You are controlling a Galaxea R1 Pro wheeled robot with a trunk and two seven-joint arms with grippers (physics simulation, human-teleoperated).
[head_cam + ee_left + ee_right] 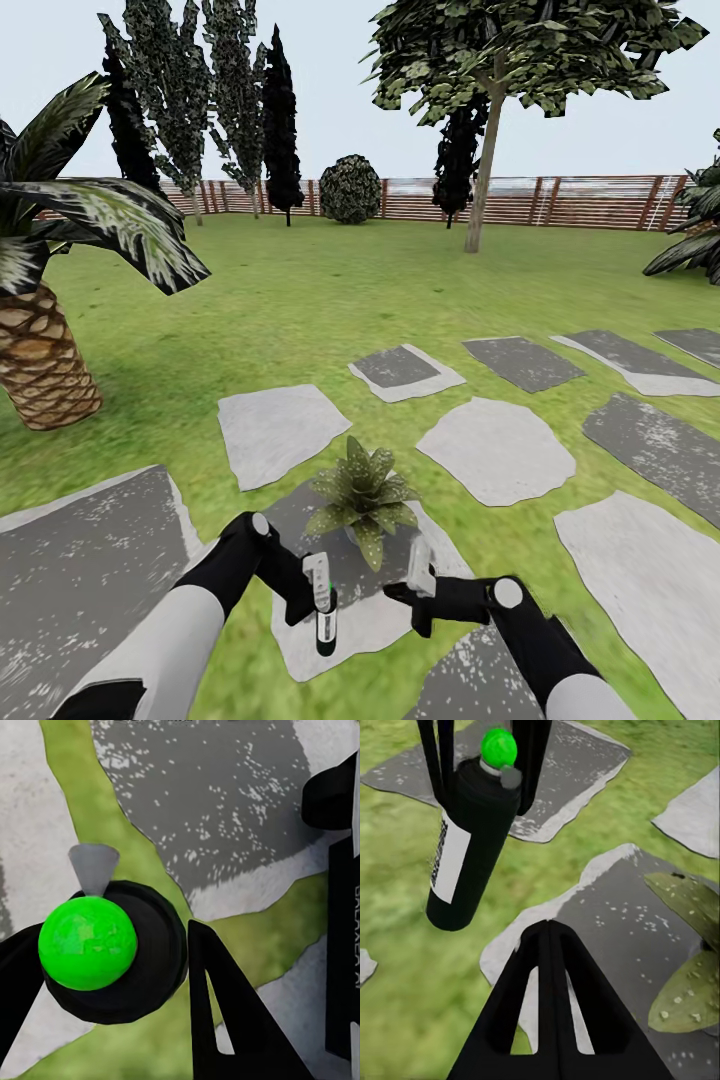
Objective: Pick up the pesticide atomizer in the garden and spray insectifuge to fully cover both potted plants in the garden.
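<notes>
The pesticide atomizer (324, 610) is a black can with a white label and a green cap, hanging upright over a grey slab. My left gripper (318, 588) is shut on its upper part. From the left wrist I look down on the green cap (88, 942) and grey nozzle (93, 866), with a black finger (232, 1020) on each side. One potted plant (365, 497), a speckled green rosette, sits on the slab just beyond both grippers. My right gripper (420, 572) is shut and empty, right of the can (469, 847); the plant's leaves (690, 945) lie beside it.
Grey stepping slabs (497, 448) spread over the lawn ahead and to the right. A palm with a scaly brown trunk (45, 365) stands at the left. A tree (485, 170), a round bush (350, 188) and a brown slatted fence (580, 200) line the far side.
</notes>
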